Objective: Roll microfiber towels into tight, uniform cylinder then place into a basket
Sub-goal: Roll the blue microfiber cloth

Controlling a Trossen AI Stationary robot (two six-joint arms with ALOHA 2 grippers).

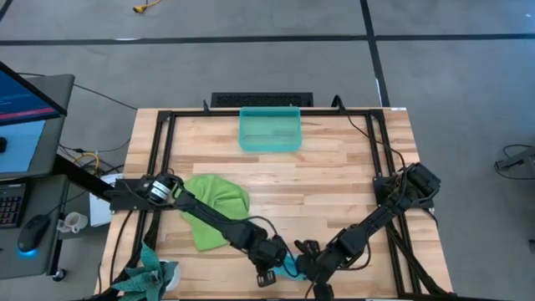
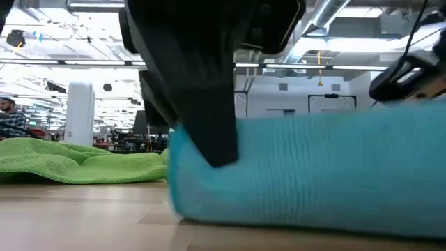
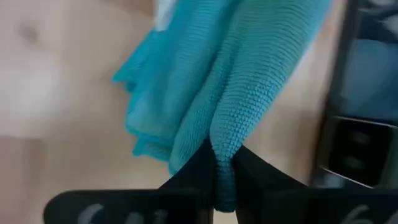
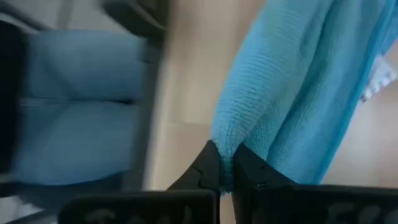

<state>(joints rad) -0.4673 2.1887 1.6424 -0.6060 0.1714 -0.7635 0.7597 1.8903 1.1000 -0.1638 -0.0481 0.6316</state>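
The sky-blue towel (image 2: 313, 174) lies bunched into a thick roll at the table's near edge, between my two grippers (image 1: 292, 266). My left gripper (image 3: 224, 186) is shut on its left end and my right gripper (image 4: 227, 177) is shut on its right end. The lime-green towel (image 1: 213, 205) lies crumpled flat on the table's left half, under my left arm. The teal basket (image 1: 269, 130) stands at the far edge in the middle, with nothing in it. My left gripper pinches a bulging fold of the blue towel (image 3: 231, 140) between its two fingertips, slanting down from the left. Several layers run away from the fingers. In the low view its finger (image 2: 209, 132) sits at the roll's left end, whose underside is at the tabletop. My right gripper pinches a fold at the blue towel's other end (image 4: 231, 146) between its two fingertips, slanting down from the right. The cloth spreads away from the fingers in soft pleats, slack.
A darker teal plant stands at the table's near left corner. Black frame rails (image 1: 163, 142) run along the table's sides. A monitor, keyboard and mouse (image 1: 33, 230) stand left of the table. Bare wood (image 1: 334, 184) lies between the towel and the basket.
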